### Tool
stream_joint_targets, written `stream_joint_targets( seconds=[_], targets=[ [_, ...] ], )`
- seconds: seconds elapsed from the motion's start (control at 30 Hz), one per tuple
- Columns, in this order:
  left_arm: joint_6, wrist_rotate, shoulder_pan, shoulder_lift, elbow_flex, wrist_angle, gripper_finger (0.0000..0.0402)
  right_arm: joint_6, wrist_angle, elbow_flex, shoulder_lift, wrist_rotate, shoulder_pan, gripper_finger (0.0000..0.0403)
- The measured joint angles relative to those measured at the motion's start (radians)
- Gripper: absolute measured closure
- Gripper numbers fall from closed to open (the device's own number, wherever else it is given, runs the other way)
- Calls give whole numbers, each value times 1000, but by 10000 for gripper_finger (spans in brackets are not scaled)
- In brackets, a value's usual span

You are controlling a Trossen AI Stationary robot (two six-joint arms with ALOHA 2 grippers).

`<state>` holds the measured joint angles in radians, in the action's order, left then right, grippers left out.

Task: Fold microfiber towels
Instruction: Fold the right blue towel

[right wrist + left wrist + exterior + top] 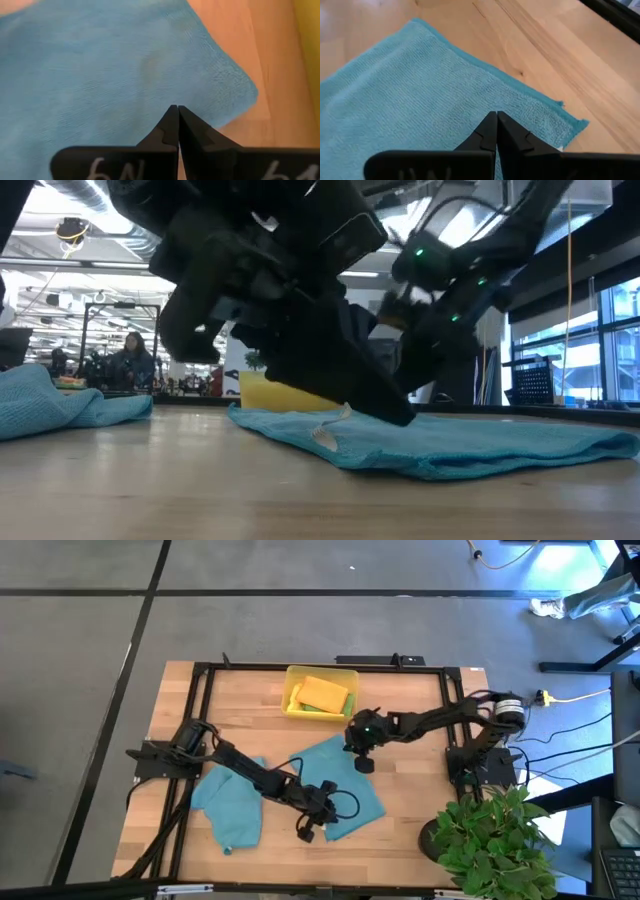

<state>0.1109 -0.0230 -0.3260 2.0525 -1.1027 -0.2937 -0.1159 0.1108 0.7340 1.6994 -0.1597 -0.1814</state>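
You see two teal towels (335, 780), (230, 808) near tray (292, 705) | tray holds one orange towel (322, 694) | left gripper (496, 125), right gripper (178, 120) both pinched closed, gripping nothing visible.

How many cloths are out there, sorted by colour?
Teal-blue cloths: 2, one spread flat mid-table, one crumpled toward the left
Orange cloths: 1, on top in the yellow tray
Green cloths: 1, only an edge showing under the orange one
Yellow cloths: 1, in the tray left of the orange one
Total: 5 cloths visible
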Motion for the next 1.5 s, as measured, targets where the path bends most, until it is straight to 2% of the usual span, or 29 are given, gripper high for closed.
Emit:
stream_joint_targets(
  seconds=[0.17, 0.33, 0.4, 0.67, 0.77, 0.9, 1.0, 1.17, 1.3, 1.5],
  targets=[
    [-5, -21, 0, 16, -3, 59, 401, 7, -27, 76, 97, 41, -22, 399],
    [2, -17, 2, -9, -9, 265, 401, 35, -102, 105, 103, 140, -25, 399],
    [7, -19, 8, -12, -11, 299, 401, 55, -132, 105, 96, 161, -25, 399],
    [66, -25, 19, -44, -8, 390, 401, 169, -234, 108, 94, 184, 31, 400],
    [75, -13, 19, -82, 0, 472, 401, 218, -252, 108, 93, 184, 59, 400],
    [76, 41, 15, -148, 9, 551, 396, 339, -275, 105, 68, 184, 75, 400],
    [75, 78, 16, -189, 9, 566, 389, 366, -298, 97, 29, 181, 82, 399],
    [65, 122, 11, -243, 6, 605, 363, 331, -304, 99, -75, 180, 96, 379],
    [53, 119, -20, -262, 2, 609, 331, 263, -359, 98, -146, 183, 130, 353],
    [-5, 148, -112, -260, 2, 611, 292, 79, -349, 98, -180, 119, 300, 299]
  ],
)
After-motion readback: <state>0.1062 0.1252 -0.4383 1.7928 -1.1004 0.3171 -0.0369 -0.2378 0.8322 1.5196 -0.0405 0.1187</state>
